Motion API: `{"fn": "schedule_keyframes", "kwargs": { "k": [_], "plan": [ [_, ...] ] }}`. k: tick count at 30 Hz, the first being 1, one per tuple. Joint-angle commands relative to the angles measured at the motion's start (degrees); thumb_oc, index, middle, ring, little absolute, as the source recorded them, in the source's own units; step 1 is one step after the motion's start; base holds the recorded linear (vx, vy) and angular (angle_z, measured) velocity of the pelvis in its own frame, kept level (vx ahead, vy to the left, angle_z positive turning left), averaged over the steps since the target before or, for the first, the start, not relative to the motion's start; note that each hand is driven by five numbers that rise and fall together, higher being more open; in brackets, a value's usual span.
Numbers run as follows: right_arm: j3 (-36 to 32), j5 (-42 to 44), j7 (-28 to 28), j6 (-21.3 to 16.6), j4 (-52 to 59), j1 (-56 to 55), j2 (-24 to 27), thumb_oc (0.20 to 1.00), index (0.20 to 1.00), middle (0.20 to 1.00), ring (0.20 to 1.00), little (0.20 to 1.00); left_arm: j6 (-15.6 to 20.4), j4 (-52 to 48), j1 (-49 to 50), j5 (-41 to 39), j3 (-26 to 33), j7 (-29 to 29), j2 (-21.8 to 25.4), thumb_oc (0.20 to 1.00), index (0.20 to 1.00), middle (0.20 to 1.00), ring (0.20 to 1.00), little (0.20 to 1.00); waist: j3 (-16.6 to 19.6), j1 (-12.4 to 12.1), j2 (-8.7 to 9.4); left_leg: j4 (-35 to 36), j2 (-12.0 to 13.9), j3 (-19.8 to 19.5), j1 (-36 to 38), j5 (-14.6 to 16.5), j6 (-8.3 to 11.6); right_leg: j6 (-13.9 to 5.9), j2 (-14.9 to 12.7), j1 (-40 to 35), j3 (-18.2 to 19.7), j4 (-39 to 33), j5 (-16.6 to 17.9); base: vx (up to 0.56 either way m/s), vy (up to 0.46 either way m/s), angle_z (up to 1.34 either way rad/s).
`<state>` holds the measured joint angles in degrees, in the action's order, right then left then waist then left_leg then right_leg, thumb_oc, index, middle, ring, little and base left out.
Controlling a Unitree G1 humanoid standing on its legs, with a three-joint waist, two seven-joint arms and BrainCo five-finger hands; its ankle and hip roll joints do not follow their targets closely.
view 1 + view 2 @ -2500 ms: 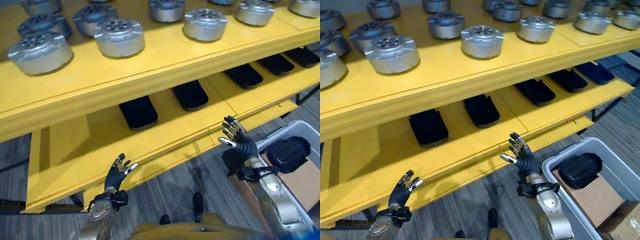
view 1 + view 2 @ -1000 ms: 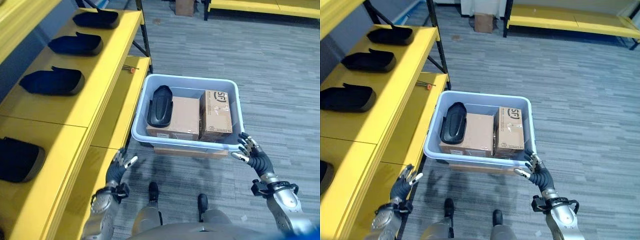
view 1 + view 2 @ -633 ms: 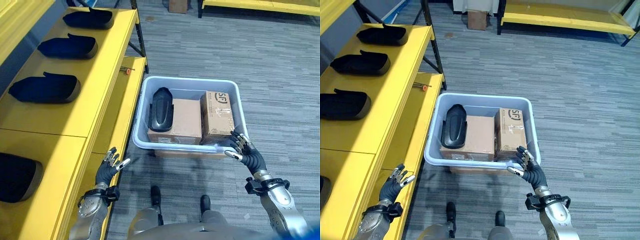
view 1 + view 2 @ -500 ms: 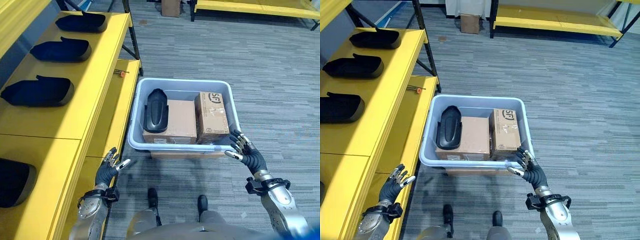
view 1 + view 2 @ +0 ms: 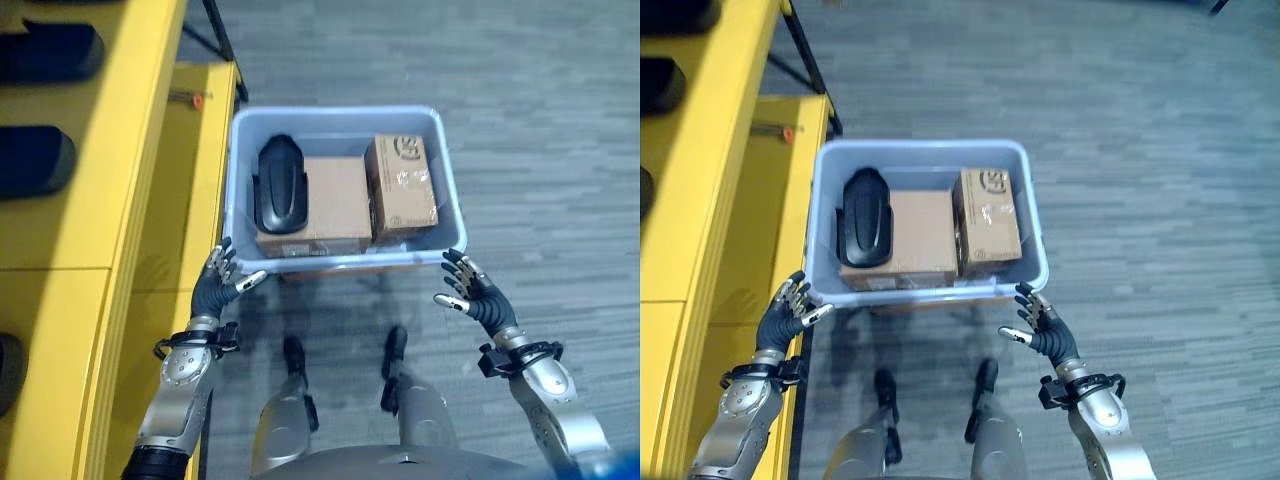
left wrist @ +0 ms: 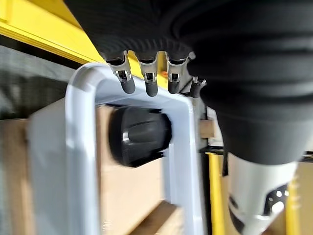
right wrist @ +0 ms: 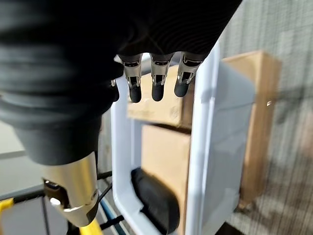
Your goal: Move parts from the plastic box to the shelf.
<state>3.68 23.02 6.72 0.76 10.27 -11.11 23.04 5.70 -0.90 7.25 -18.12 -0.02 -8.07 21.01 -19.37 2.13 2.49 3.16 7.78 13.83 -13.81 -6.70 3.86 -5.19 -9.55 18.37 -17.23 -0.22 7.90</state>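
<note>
The plastic box (image 5: 340,262) sits on a cardboard box just beside the yellow shelf (image 5: 110,200), and the one black part (image 5: 281,196) still in it lies on top of a flat cardboard carton (image 5: 335,200), against the wall nearest the shelf. A second, taller carton (image 5: 400,187) fills the other side.

Both robot hands hover near the box's near rim, one by each corner. The left robot hand (image 5: 214,288) has straight, spread fingers and holds nothing; the right robot hand (image 5: 472,297) is likewise spread wide and empty. The wrist views agree — fingertips (image 6: 146,85) relaxed above the rim, nothing between them.

The step in hand looks like the reach for the part. The left robot hand seems the better choice, being on the part's side: lift it over the near rim, come down on the part from above, and close across its narrow width rather than its length. The part's smooth, domed back may let the fingers slide, so a grip low on its flanks should hold better.

Room is tight on the shelf side — the box wall stands close to the shelf's edge, and the taller carton crowds the part's other side only loosely. Above the box and towards the open floor on the right there is ample space.
</note>
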Motion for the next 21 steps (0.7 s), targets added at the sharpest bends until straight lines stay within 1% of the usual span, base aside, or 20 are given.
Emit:
{"fn": "schedule_keyframes", "kwargs": {
  "k": [1, 3, 6, 8, 12, 13, 15, 16, 17, 18, 19, 20, 21],
  "plan": [
    [-1.45, 3.81, -2.05, -4.08, 4.33, 1.4, -0.81, 1.0, 1.0, 1.0, 1.0, 1.0, 4.36, -3.06, -4.69, 4.8, 1.73, -4.45, 1.53, 1.0, 1.0, 1.0, 1.0, 1.0, 0.88, 1.41, 2.13, -3.35, 3.03, -1.73, 2.53, 4.29, 1.93, -6.09, -4.89, -0.19, 0.65, 4.1, -1.23, -0.02, -0.082, -0.2],
    [-0.41, 5.09, -2.78, -4.72, 4.46, 2.5, -0.51, 1.0, 1.0, 1.0, 1.0, 1.0, 5.05, -3.43, -7.71, 7.45, 1.88, -7.32, 2.07, 1.0, 1.0, 1.0, 1.0, 1.0, 0.15, 2.13, 2.25, -2.56, 3.56, -1.19, 1.88, 3.62, 2.39, -6.04, -4.53, 1.38, 0.75, 4.14, -1.16, -0.01, -0.058, -0.12],
    [0.14, 5.34, -3.43, -4.86, 4.71, 3.19, -0.46, 1.0, 1.0, 1.0, 1.0, 1.0, 5.34, -2.98, -9.59, 8.0, 1.92, -8.95, 1.62, 1.0, 1.0, 1.0, 1.0, 1.0, -0.16, 2.51, 2.45, -2.04, 3.91, -0.57, 1.61, 3.22, 2.64, -5.93, -4.27, 2.34, 1.14, 4.26, -1.27, 0.0, -0.039, -0.2],
    [0.99, 6.29, -4.05, -5.57, 5.0, 3.86, -0.16, 1.0, 1.0, 1.0, 1.0, 1.0, 6.11, -3.27, -12.66, 10.81, 2.37, -12.23, 2.11, 1.0, 1.0, 1.0, 1.0, 1.0, -0.77, 3.16, 2.69, -1.18, 4.39, 0.0, 1.3, 2.72, 2.94, -5.79, -3.96, 3.8, 1.72, 4.64, -1.36, 0.01, -0.051, -0.16],
    [2.06, 7.17, -4.95, -6.82, 5.54, 4.68, 0.38, 1.0, 1.0, 1.0, 1.0, 1.0, 7.07, -3.64, -17.0, 13.31, 2.99, -16.59, 3.19, 1.0, 1.0, 1.0, 1.0, 1.0, -1.96, 3.87, 2.98, -0.57, 4.62, 0.52, 0.76, 2.2, 3.26, -5.69, -3.83, 5.27, 2.36, 4.9, -1.28, 0.0, -0.018, -0.04],
    [2.4, 7.57, -4.99, -7.27, 5.67, 4.83, 0.59, 1.0, 1.0, 1.0, 1.0, 1.0, 6.98, -3.59, -18.68, 15.49, 3.29, -18.27, 4.09, 1.0, 1.0, 1.0, 1.0, 1.0, -2.43, 4.02, 3.0, -0.47, 4.67, 0.59, 0.58, 2.13, 3.35, -5.69, -3.85, 5.68, 2.45, 5.01, -1.32, -0.01, -0.009, -0.06],
    [2.91, 7.82, -5.26, -7.72, 5.55, 5.37, 0.65, 1.0, 1.0, 1.0, 1.0, 1.0, 7.07, -3.44, -20.6, 17.1, 3.58, -19.94, 5.26, 1.0, 1.0, 1.0, 1.0, 1.0, -2.81, 4.16, 3.08, -0.23, 4.77, 0.57, 0.34, 1.9, 3.54, -5.68, -3.74, 6.06, 2.49, 4.94, -1.26, 0.03, -0.005, -0.09],
    [3.15, 8.0, -5.38, -8.01, 5.56, 5.43, 0.73, 1.0, 1.0, 1.0, 1.0, 1.0, 7.05, -3.35, -21.62, 17.8, 3.78, -20.95, 5.89, 1.0, 1.0, 1.0, 1.0, 1.0, -2.61, 4.24, 2.93, 0.13, 4.85, 0.09, 0.79, 2.86, 3.93, -6.34, -3.52, 5.7, 2.86, 4.86, -2.19, 0.08, 0.001, -0.04],
    [3.38, 8.2, -5.39, -8.17, 5.53, 5.59, 0.78, 1.0, 1.0, 1.0, 1.0, 1.0, 7.08, -3.22, -22.5, 18.31, 3.96, -21.64, 6.37, 1.0, 1.0, 1.0, 1.0, 1.0, -2.73, 4.33, 3.03, 0.32, 4.88, 0.13, 0.71, 2.8, 3.97, -6.37, -3.48, 5.75, 2.82, 4.75, -2.15, 0.0, 0.0, 0.0],
    [3.59, 8.34, -5.35, -8.35, 5.53, 5.73, 0.94, 1.0, 1.0, 1.0, 1.0, 1.0, 7.29, -3.05, -23.68, 18.7, 4.04, -22.52, 6.93, 1.0, 1.0, 1.0, 1.0, 1.0, -3.26, 4.51, 3.53, 0.1, 4.87, 0.65, -0.1, 1.59, 3.71, -5.77, -3.59, 6.41, 2.43, 4.6, -0.97, 0.0, 0.0, 0.0],
    [3.83, 8.49, -5.36, -8.42, 5.45, 5.68, 1.04, 1.0, 1.0, 1.0, 1.0, 1.0, 7.24, -2.83, -24.57, 19.12, 4.05, -23.15, 7.42, 1.0, 1.0, 1.0, 1.0, 1.0, -3.07, 4.58, 3.41, 0.44, 4.98, 0.18, 0.47, 2.57, 4.07, -6.4, -3.41, 5.94, 2.7, 4.59, -1.99, -0.07, -0.049, 0.01],
    [4.44, 8.93, -5.36, -8.78, 5.3, 5.99, 1.38, 1.0, 1.0, 1.0, 1.0, 1.0, 7.13, -1.27, -27.04, 19.72, 3.87, -24.88, 8.89, 1.0, 1.0, 1.0, 1.0, 1.0, -3.92, 4.89, 4.05, 0.12, 5.14, 0.49, -0.59, 1.31, 3.91, -5.83, -3.46, 6.61, 2.16, 4.48, -0.92, 0.0, 0.0, 0.0],
    [4.61, 9.02, -5.38, -8.8, 5.2, 6.02, 1.47, 1.0, 1.0, 1.0, 1.0, 1.0, 7.07, -0.48, -27.87, 20.01, 3.75, -25.5, 9.47, 1.0, 1.0, 1.0, 1.0, 1.0, -4.09, 5.01, 4.3, 0.06, 5.19, 0.38, -0.77, 1.32, 3.96, -5.83, -3.42, 6.7, 2.11, 4.43, -0.89, 0.01, -0.038, 0.01]
  ]
}}
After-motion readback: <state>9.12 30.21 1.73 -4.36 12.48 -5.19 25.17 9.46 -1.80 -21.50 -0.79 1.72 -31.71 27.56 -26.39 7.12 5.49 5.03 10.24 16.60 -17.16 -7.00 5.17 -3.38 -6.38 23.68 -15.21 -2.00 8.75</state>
